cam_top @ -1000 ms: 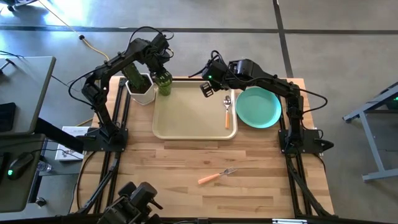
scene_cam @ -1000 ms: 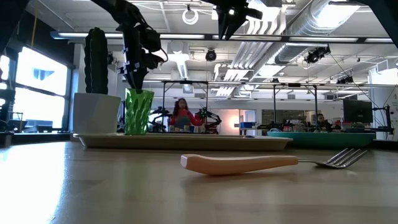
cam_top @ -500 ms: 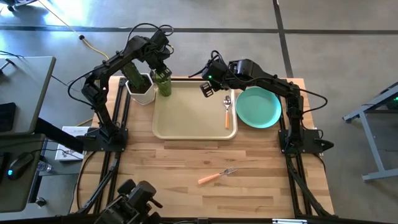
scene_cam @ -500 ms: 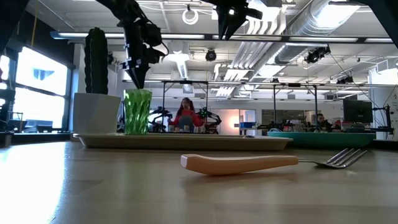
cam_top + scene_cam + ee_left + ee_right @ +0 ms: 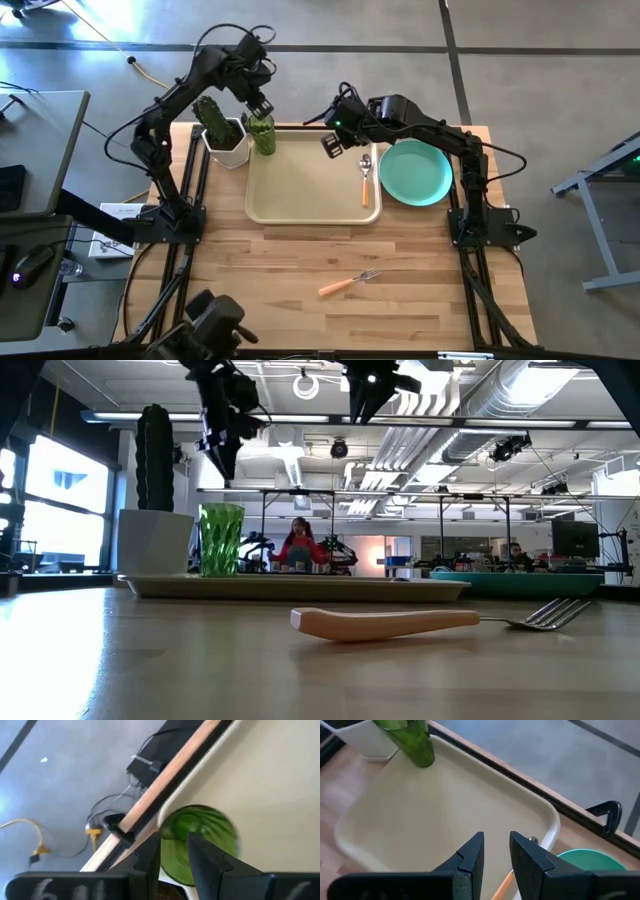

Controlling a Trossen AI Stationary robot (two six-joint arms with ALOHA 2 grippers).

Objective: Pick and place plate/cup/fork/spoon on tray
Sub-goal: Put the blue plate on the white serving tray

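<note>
The green cup (image 5: 262,135) stands upright on its base in the far left corner of the beige tray (image 5: 300,195). My left gripper (image 5: 222,455) hangs a little above the cup (image 5: 221,540), fingers pointing down, slightly open and empty; its wrist view looks down into the cup (image 5: 210,835). The spoon (image 5: 366,178) lies on the tray by its right rim. The teal plate (image 5: 415,172) lies on the table right of the tray. The fork (image 5: 350,282) lies on the table near the front. My right gripper (image 5: 335,142) hovers above the tray's far side, slightly open and empty.
A white pot with a cactus (image 5: 225,140) stands against the tray's left side, close to the cup. There is bare wood between the tray and the fork. In the low view the fork (image 5: 400,623) lies in front of the tray (image 5: 300,588); people show far back.
My left gripper has gone straight up from the cup's rim and now hangs clear above it. The cup has stayed upright in the tray's far left corner.
</note>
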